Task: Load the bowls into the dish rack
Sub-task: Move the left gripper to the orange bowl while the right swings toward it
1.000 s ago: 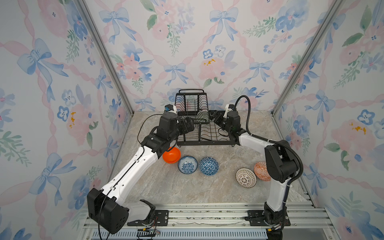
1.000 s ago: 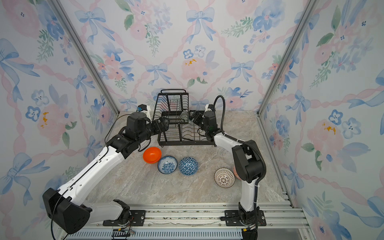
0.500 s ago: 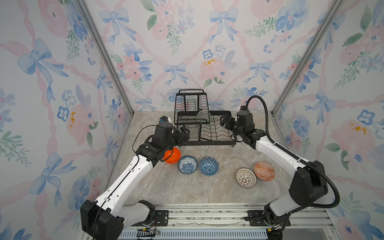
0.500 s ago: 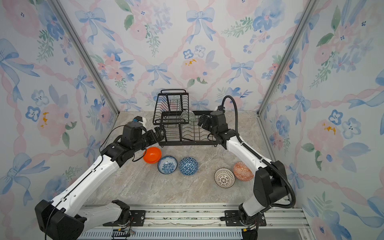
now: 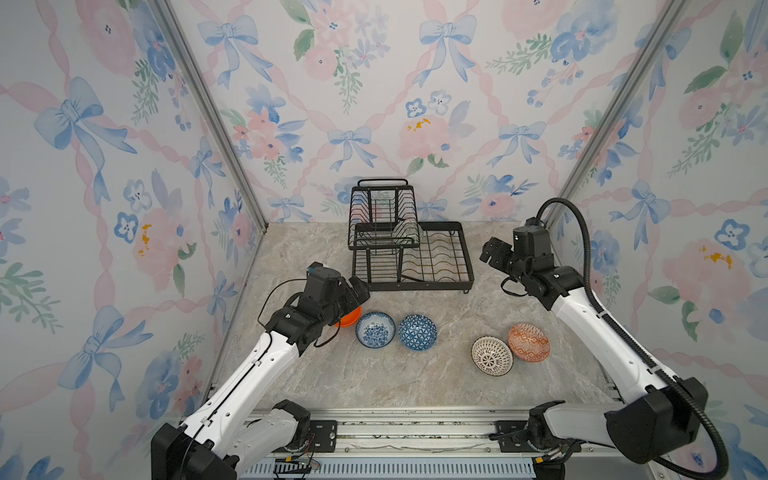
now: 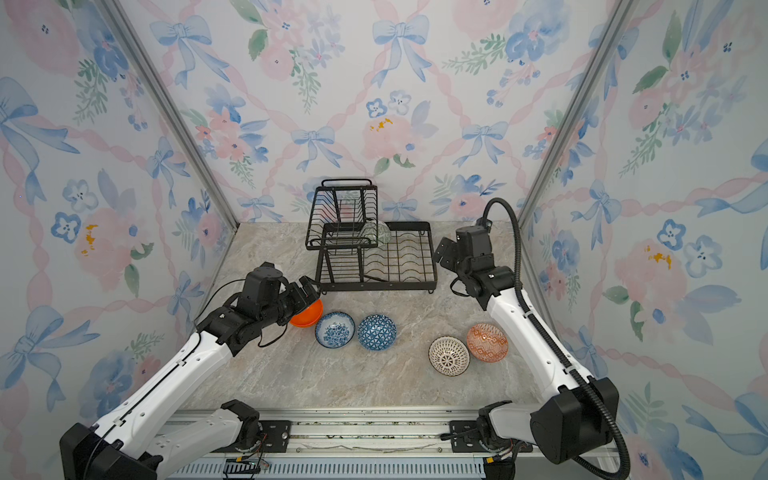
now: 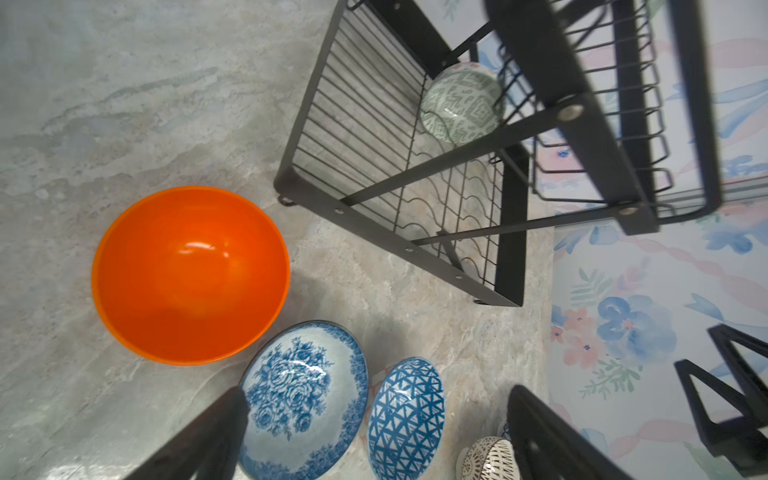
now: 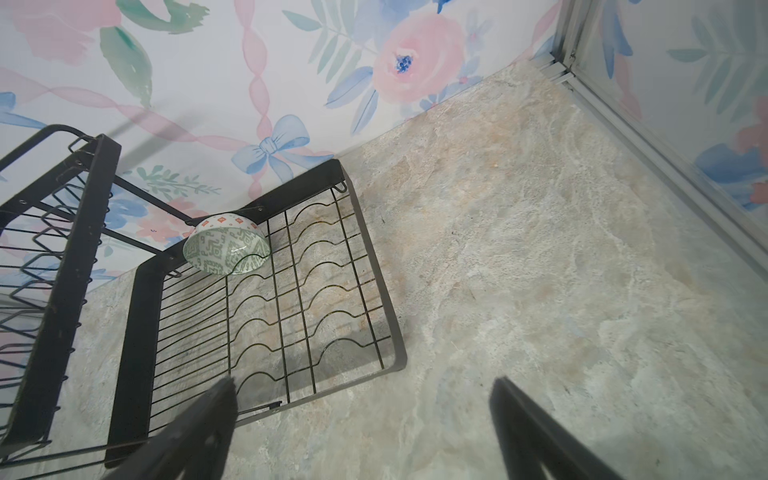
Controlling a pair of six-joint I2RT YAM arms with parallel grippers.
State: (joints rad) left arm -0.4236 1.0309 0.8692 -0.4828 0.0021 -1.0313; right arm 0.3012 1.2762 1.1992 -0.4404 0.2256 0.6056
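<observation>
The pale green geometric bowl [image 8: 226,249] lies tipped on its side in the dish rack [image 5: 419,285], at the middle of the lower tray's far edge. That puts it ahead of my right gripper [image 5: 492,253], which hangs spread and empty beside the rack. My left gripper [image 5: 359,293] is also spread wide, holding nothing, and hovers by the plain orange bowl [image 7: 191,274]. Just past it on the bench [image 5: 374,382] sit the blue-floral bowl [image 5: 375,329] and the blue triangle bowl [image 5: 417,331]. The white lattice bowl [image 5: 491,356] and the orange-red patterned bowl [image 5: 528,342] rest well apart from either gripper.
</observation>
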